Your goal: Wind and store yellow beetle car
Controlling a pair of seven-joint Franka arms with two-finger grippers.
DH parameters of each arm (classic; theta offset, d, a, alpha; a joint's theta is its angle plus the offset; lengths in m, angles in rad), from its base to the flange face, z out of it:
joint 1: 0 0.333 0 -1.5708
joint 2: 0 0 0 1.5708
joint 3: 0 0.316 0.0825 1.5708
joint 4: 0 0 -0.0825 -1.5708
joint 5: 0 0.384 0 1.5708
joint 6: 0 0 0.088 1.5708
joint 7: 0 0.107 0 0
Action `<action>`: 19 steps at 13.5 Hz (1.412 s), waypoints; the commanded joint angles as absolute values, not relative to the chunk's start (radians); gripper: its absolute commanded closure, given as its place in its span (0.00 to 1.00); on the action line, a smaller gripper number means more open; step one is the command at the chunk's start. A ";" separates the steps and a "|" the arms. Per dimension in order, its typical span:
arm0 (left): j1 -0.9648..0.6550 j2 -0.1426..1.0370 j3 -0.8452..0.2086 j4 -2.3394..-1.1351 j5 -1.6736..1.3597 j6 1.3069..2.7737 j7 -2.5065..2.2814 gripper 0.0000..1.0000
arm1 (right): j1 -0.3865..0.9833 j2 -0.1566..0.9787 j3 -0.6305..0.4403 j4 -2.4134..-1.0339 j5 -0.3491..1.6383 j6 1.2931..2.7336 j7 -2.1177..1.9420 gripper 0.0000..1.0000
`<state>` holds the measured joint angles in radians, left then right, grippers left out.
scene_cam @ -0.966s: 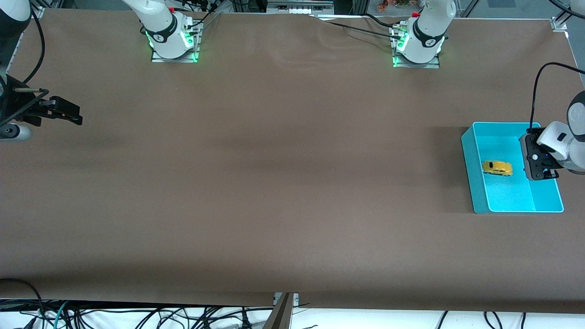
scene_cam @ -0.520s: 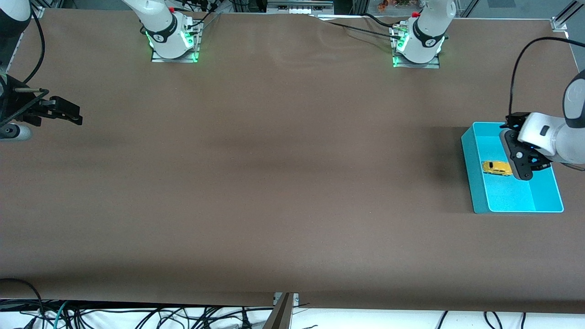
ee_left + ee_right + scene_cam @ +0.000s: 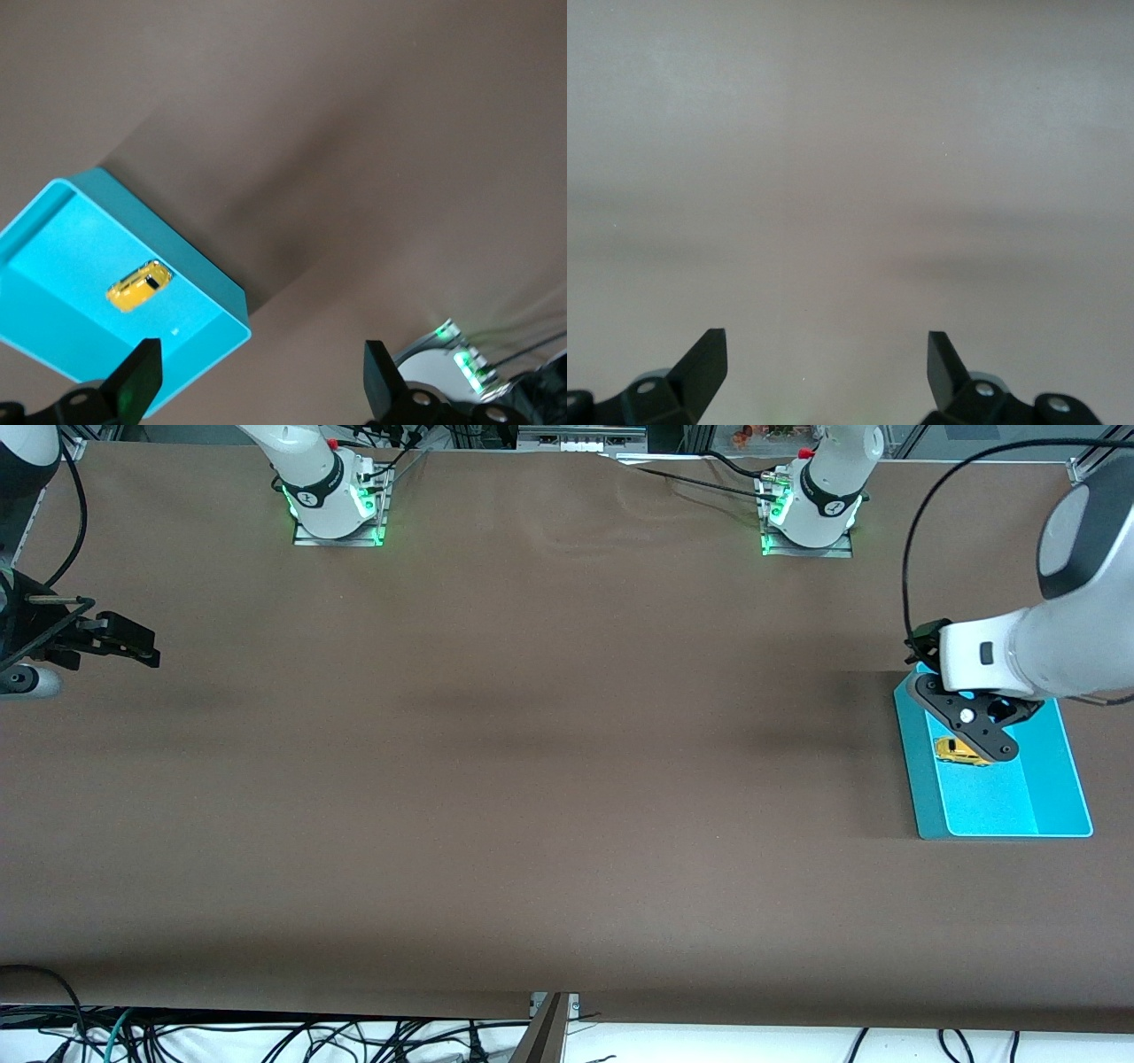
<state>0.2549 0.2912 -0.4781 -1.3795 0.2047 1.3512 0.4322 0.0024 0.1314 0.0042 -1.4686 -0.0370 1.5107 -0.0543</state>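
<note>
The yellow beetle car (image 3: pixel 957 753) lies on the floor of a teal bin (image 3: pixel 923 788) at the left arm's end of the table. It also shows in the left wrist view (image 3: pixel 139 285) inside the bin (image 3: pixel 205 270). My left gripper (image 3: pixel 1001 746) hangs over the bin, above the car and partly covering it. Its fingers are open and empty in the left wrist view (image 3: pixel 261 376). My right gripper (image 3: pixel 142 651) waits at the right arm's end of the table, open and empty over bare brown tabletop (image 3: pixel 827 363).
The brown table cover (image 3: pixel 532 735) spreads wide between the two arms. The arm bases (image 3: pixel 337 500) (image 3: pixel 811 509) stand along the edge farthest from the front camera. Cables hang below the nearest edge.
My left gripper has risen and swung across the bin toward the table's middle, now over the car. The car stays in the bin. The right arm has not moved.
</note>
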 commanded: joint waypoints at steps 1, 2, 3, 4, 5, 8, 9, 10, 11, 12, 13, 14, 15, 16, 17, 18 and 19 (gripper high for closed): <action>0.118 0.213 -0.303 -1.413 0.154 1.440 0.281 0.00 | -0.002 0.121 0.005 -1.474 -0.023 1.509 -0.069 0.00; 0.111 0.183 -0.289 -1.446 0.135 1.486 0.237 0.00 | -0.002 0.121 0.005 -1.474 -0.023 1.509 -0.069 0.00; 0.103 0.148 -0.270 -1.489 0.117 1.530 0.177 0.00 | -0.002 0.121 0.005 -1.474 -0.023 1.509 -0.069 0.00; 0.075 0.121 -0.230 -1.524 0.095 1.570 0.099 0.00 | -0.002 0.121 0.005 -1.474 -0.023 1.511 -0.069 0.00; 0.057 0.094 -0.194 -1.564 0.063 1.597 0.024 0.00 | -0.002 0.121 0.005 -1.474 -0.023 1.509 -0.069 0.00; 0.002 0.006 -0.100 -1.702 0.003 1.681 -0.060 0.00 | -0.002 0.121 0.005 -1.474 -0.023 1.509 -0.068 0.00; -0.020 0.000 -0.057 -1.710 0.002 1.681 -0.061 0.00 | -0.002 0.121 0.005 -1.474 -0.023 1.511 -0.067 0.00; -0.021 -0.002 -0.055 -1.712 0.002 1.681 -0.063 0.00 | -0.002 0.121 0.005 -1.474 -0.023 1.509 -0.067 0.00; -0.021 -0.002 -0.055 -1.713 0.002 1.681 -0.061 0.00 | -0.002 0.121 0.005 -1.474 -0.023 1.509 -0.067 0.00; -0.021 -0.002 -0.052 -1.713 0.002 1.684 -0.063 0.00 | -0.002 0.121 0.005 -1.474 -0.023 1.508 -0.067 0.00; -0.026 0.000 -0.051 -1.713 0.003 1.684 -0.072 0.00 | -0.002 0.121 0.005 -1.474 -0.023 1.509 -0.067 0.00; -0.028 0.000 -0.051 -1.713 0.003 1.684 -0.113 0.00 | -0.002 0.121 0.005 -1.474 -0.023 1.509 -0.067 0.00; -0.028 -0.002 -0.051 -1.715 0.002 1.686 -0.156 0.00 | -0.002 0.121 0.005 -1.474 -0.025 1.509 -0.067 0.00; -0.028 -0.002 -0.051 -1.717 0.002 1.693 -0.169 0.00 | -0.002 0.121 0.005 -1.474 -0.023 1.509 -0.067 0.00; -0.029 -0.003 -0.051 -1.720 0.002 1.697 -0.169 0.00 | -0.002 0.121 0.005 -1.474 -0.023 1.509 -0.067 0.00; -0.034 -0.012 -0.051 -1.732 0.002 1.700 -0.169 0.00 | -0.002 0.121 0.005 -1.474 -0.023 1.509 -0.067 0.00; -0.037 -0.029 -0.049 -1.758 0.002 1.718 -0.169 0.00 | -0.002 0.121 0.005 -1.474 -0.023 1.509 -0.067 0.00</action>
